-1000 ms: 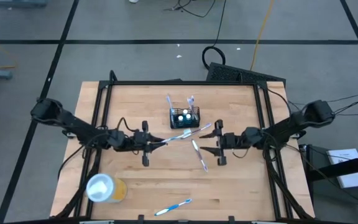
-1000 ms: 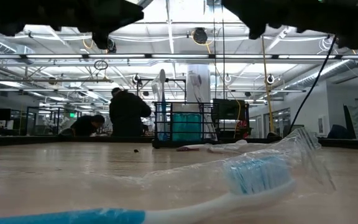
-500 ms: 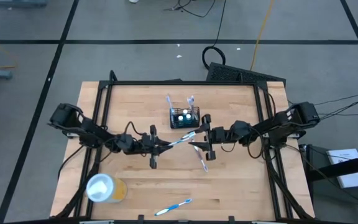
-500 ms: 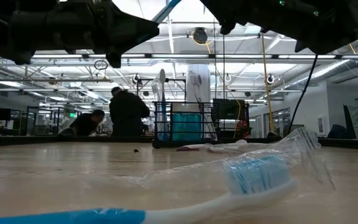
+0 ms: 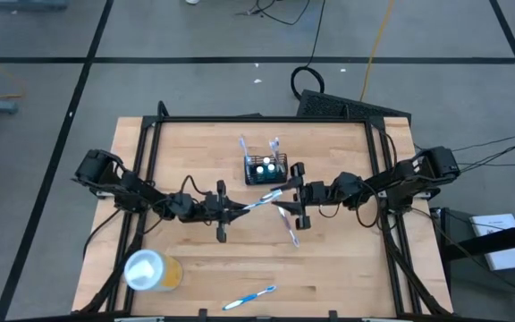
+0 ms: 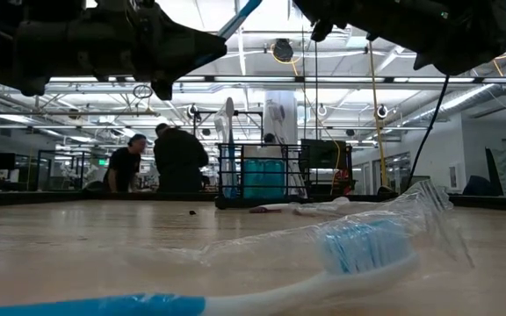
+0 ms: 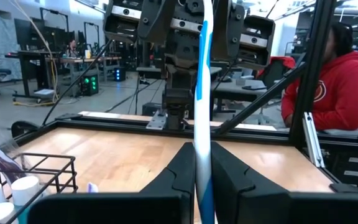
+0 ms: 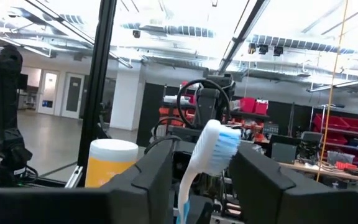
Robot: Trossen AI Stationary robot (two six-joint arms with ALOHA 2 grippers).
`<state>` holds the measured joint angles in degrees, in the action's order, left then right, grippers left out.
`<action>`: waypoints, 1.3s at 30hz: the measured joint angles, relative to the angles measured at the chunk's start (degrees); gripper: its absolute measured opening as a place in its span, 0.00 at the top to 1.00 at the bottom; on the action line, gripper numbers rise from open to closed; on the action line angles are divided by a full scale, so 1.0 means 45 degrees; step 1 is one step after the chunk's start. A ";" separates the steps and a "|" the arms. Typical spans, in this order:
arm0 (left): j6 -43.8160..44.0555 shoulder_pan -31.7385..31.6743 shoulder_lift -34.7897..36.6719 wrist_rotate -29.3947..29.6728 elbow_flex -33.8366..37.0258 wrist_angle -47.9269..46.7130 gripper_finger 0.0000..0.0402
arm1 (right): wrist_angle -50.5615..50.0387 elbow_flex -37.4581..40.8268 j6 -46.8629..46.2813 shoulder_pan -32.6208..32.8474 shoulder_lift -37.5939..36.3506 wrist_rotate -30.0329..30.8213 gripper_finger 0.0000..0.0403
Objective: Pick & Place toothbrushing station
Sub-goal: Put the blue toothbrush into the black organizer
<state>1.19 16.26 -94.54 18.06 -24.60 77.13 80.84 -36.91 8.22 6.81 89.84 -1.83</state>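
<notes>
— Where's the toothbrushing station [image 5: 265, 169]?
— Just past table centre toward 12 o'clock, holding three white-capped items and upright brushes.
— The pincers?
— Left gripper [image 5: 237, 207], at its 7 o'clock, is clamped on a toothbrush [image 5: 259, 198]. Right gripper [image 5: 286, 199], at 5 o'clock, has fingers either side of the brush head; grip unclear.
— Other containers?
— Yellow cup [image 5: 150, 270] near the 7 o'clock corner; bare wood around it.

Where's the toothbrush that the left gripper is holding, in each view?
High view: toothbrush at table centre, slanting from the left gripper to the right gripper.
Low view: only its blue handle, at the top edge.
Left wrist view: upright between the fingers.
Right wrist view: bristle head between that gripper's fingers.
Shared landmark: yellow cup with white lid, also in the right wrist view.
</notes>
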 joint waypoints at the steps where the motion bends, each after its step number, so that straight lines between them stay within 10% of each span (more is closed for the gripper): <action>1: 0.0001 -0.0007 0.0000 0.0000 0.0000 -0.0014 0.94 | -0.0005 0.0000 0.0001 0.0000 0.0000 0.0005 0.66; 9: -0.0115 -0.0060 0.0000 -0.0001 0.0000 -0.0028 0.94 | 0.0009 0.0000 0.0105 -0.0082 0.0000 -0.0669 0.96; 18: -0.0457 -0.0068 0.0029 -0.0010 0.0231 -0.0594 0.94 | -0.0393 -0.0059 0.0302 -0.0148 0.0015 -0.0634 0.96; 29: 0.0191 -0.0215 0.0000 0.0335 0.1554 -0.0061 0.64 | -0.3184 -0.1685 0.0754 -0.0380 -0.0121 -0.0557 0.96; 39: 0.1939 0.0130 0.0005 0.0350 0.3363 0.0231 0.65 | -0.9019 -0.4436 0.1194 -0.1374 -0.0116 0.0114 0.97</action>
<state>9.91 16.84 -94.52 19.64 -9.47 78.17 40.25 -56.87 13.60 0.63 89.32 -1.31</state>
